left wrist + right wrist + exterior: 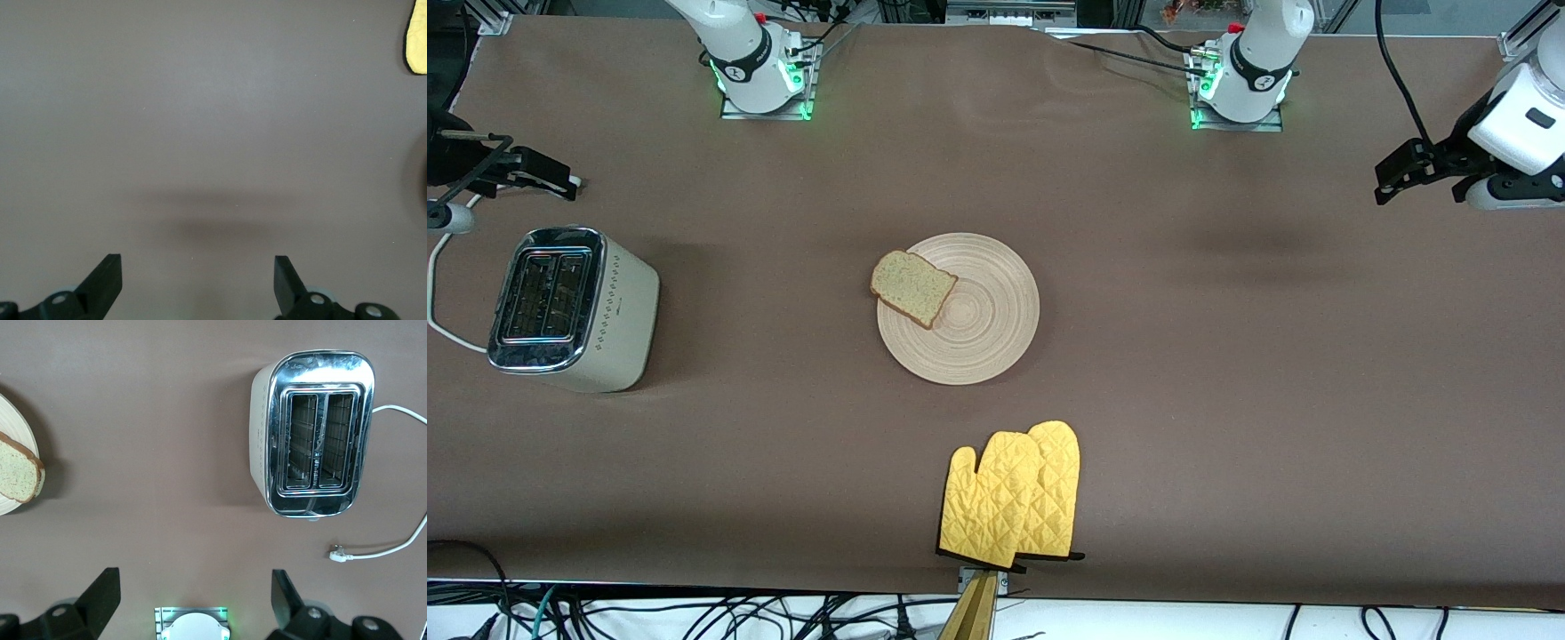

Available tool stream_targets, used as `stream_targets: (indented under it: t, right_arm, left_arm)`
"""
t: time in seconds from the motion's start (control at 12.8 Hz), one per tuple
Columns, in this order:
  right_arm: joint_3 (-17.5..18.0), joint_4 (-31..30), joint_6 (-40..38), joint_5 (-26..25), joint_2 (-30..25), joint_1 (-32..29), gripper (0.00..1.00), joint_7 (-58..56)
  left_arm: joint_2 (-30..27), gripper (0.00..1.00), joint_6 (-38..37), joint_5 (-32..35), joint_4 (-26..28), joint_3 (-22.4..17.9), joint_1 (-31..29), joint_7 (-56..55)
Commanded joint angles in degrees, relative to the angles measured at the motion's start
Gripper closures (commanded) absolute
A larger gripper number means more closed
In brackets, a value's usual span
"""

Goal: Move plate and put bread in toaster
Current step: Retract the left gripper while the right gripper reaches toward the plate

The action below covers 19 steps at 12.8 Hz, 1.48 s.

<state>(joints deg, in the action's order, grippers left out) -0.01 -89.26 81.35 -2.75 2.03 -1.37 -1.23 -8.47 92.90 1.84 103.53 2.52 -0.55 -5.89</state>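
Observation:
The light-wood plate (978, 329) lies mid-table. The bread (912, 287) rests on its rim toward the right arm's end and overhangs it. The cream toaster (569, 307) stands at the right arm's end, both slots empty. My right gripper (551, 178) is open and empty, up in the air beside the toaster. Its wrist view shows the right gripper (193, 583), the toaster (313, 433), the bread (17, 473) and the plate's edge (8, 420). My left gripper (1392, 178) is open and empty over bare table at the left arm's end; the left wrist view (197, 263) shows tabletop under it and a corner of a yellow oven mitt.
Two yellow oven mitts (1014, 498) lie near the table's front edge, nearer the front camera than the plate; a corner of one shows in the left wrist view (419, 40). The toaster's white cord (380, 550) lies loose beside it. The arm bases (756, 71) stand at the back.

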Motion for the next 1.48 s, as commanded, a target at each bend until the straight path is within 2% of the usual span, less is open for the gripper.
stream_targets:
  t: [0.0,0.16,0.31,0.62,0.93,1.17,1.4]
  right_arm:
    - [0.0,1.0,-2.2,1.0,0.1,-0.2,0.00,-0.7]
    - [0.4,0.8,-3.2,2.0,0.3,0.1,0.00,-1.1]
    - [2.7,1.0,-3.8,3.7,0.7,0.8,0.00,-0.2]
    - [3.4,0.9,1.1,3.8,5.5,4.1,0.00,0.1]
    - [3.3,-0.4,4.1,6.3,11.4,4.4,0.00,2.2]
    - [3.1,-4.3,9.0,10.4,13.8,4.1,0.00,3.0]
    - [1.4,-9.0,11.1,17.6,13.5,3.9,0.00,3.0]
  left_arm:
    - [2.1,0.00,-1.3,1.6,-2.2,-0.3,-0.6,-1.0]
    - [2.3,0.00,-1.3,0.7,-2.2,-0.7,-1.6,-1.1]
    - [3.0,0.00,-1.3,-1.1,-2.2,-0.6,-2.9,-1.0]
    - [3.0,0.00,-1.4,-1.4,-2.6,-0.6,-3.2,-1.0]
    - [2.9,0.00,-1.4,-3.1,-2.7,-0.5,-3.2,-1.0]
    - [2.9,0.00,-1.5,-3.1,-3.2,-0.3,-3.1,-1.0]
    - [2.9,0.00,-1.5,-3.2,-3.2,-0.3,-3.2,-1.0]
